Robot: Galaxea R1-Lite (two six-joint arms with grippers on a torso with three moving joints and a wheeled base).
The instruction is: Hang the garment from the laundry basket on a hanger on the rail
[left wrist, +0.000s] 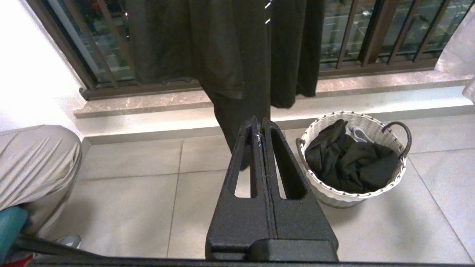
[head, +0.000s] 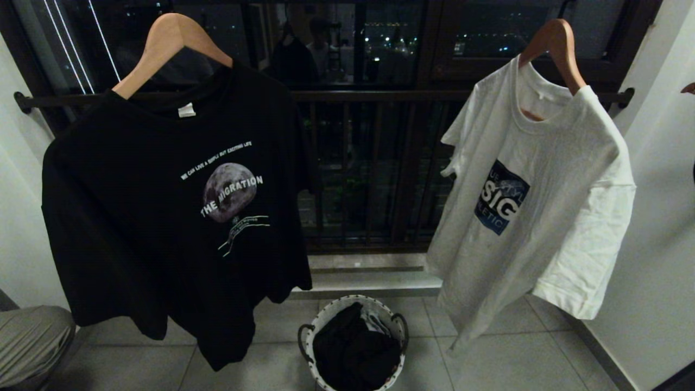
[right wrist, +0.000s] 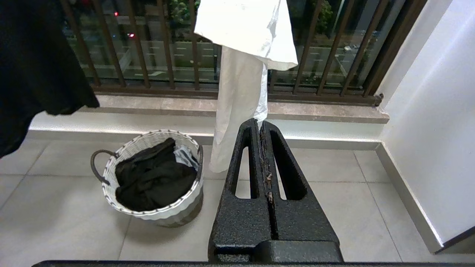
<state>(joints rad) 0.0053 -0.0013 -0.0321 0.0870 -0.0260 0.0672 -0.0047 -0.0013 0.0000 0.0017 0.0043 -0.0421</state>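
Observation:
The laundry basket (head: 319, 326), white wicker with dark loop handles, stands on the tiled floor below the gap between two hung shirts. A crumpled black garment (head: 353, 350) fills it, with a bit of pale cloth beside it. A black T-shirt (head: 163, 228) and a white T-shirt (head: 543, 206) each hang on a wooden hanger (head: 163, 43). The rail bearing them is out of view above. My left gripper (left wrist: 258, 124) is shut and empty, off to one side of the basket (left wrist: 352, 194). My right gripper (right wrist: 259, 125) is shut and empty on the basket's (right wrist: 156, 214) other side.
A dark bar (head: 353, 96) spans wall to wall before the barred window. A raised stone sill (head: 369, 279) runs behind the basket. A person's knee in grey trousers (head: 32, 342) is at the left. A white wall (head: 662, 244) closes the right side.

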